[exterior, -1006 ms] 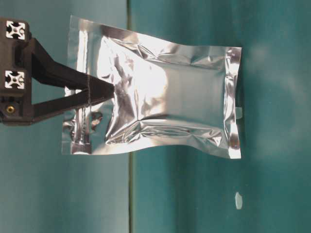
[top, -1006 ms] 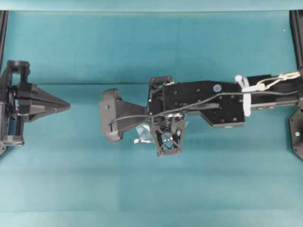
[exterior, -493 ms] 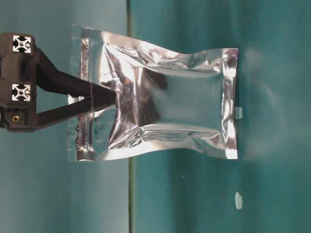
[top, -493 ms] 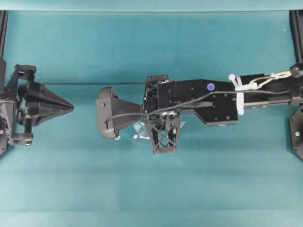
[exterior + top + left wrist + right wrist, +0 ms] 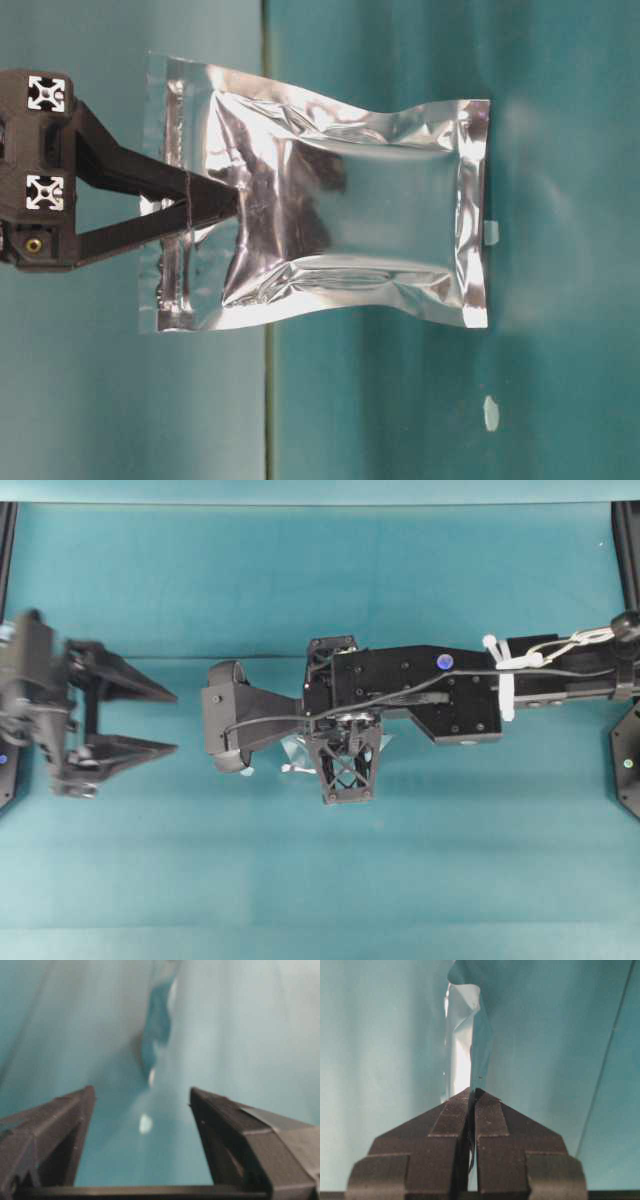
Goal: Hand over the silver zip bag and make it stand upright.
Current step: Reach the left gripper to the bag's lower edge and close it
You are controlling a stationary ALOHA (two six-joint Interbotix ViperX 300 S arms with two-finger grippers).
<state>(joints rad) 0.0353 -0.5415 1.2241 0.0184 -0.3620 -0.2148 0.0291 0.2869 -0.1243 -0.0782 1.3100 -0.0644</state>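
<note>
The silver zip bag (image 5: 340,225) is a crinkled foil pouch with a darker centre panel. It hangs from my right gripper (image 5: 232,200), which is shut on the sealed zip end. In the right wrist view the jaws (image 5: 472,1092) pinch the bag (image 5: 462,1035) edge-on. From overhead my right arm (image 5: 400,695) reaches across the middle and only slivers of the bag (image 5: 297,752) show beneath it. My left gripper (image 5: 175,720) is open and empty at the left, its jaws pointing toward the bag. In the left wrist view the blurred bag (image 5: 157,1025) lies ahead between the open fingers (image 5: 141,1092).
Two tiny white bits (image 5: 490,232) (image 5: 490,412) lie on the teal table near the bag's lower edge; one shows in the left wrist view (image 5: 145,1123). A seam (image 5: 200,658) crosses the cloth. Black frame posts (image 5: 625,560) stand at the side edges.
My left gripper has opened its jaws and moved a little right toward the bag. The right gripper shifted slightly left with the bag, then held still.
</note>
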